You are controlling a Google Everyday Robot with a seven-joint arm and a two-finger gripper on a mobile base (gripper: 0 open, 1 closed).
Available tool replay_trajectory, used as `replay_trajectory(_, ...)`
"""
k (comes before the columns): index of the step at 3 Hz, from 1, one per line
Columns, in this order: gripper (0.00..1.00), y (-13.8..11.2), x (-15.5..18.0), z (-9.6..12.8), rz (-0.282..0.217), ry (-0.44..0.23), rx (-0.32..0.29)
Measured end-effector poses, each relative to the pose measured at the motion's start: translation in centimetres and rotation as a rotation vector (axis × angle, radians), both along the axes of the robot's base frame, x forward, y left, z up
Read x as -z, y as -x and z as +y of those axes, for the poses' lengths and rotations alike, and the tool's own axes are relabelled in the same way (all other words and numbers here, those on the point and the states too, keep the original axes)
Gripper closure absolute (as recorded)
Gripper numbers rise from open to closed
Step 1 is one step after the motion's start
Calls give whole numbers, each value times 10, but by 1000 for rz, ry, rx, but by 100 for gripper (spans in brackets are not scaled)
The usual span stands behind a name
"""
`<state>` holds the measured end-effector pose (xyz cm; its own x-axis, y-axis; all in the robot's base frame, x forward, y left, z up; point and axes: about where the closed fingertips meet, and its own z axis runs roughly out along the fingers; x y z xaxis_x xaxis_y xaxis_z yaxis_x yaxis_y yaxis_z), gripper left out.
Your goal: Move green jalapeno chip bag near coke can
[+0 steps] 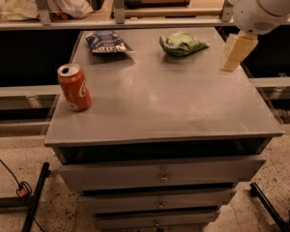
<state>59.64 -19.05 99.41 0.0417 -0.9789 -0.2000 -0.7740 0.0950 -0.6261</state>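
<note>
The green jalapeno chip bag [181, 43] lies at the back of the grey cabinet top [174, 105], right of centre. The coke can [74, 87] stands upright near the left edge, towards the front. My gripper [237, 52] hangs from the white arm at the top right, over the right edge of the top, to the right of the green bag and apart from it. It holds nothing that I can see.
A dark blue chip bag [108, 42] lies at the back left. A shelf rail [135, 21] with metal posts runs behind the cabinet. Drawers [162, 175] face me below. Cables and a black stand leg [34, 197] lie on the floor at the left.
</note>
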Motion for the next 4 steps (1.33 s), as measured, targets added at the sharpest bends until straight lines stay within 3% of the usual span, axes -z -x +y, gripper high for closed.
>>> replay_trajectory(2, 0, -54, -13, 0, -95, -125, -25)
replay_trajectory(3, 0, -84, -6, 9, -98, -213, -68)
replay_trajectory(4, 0, -103, 8, 16, -60, -299, -85)
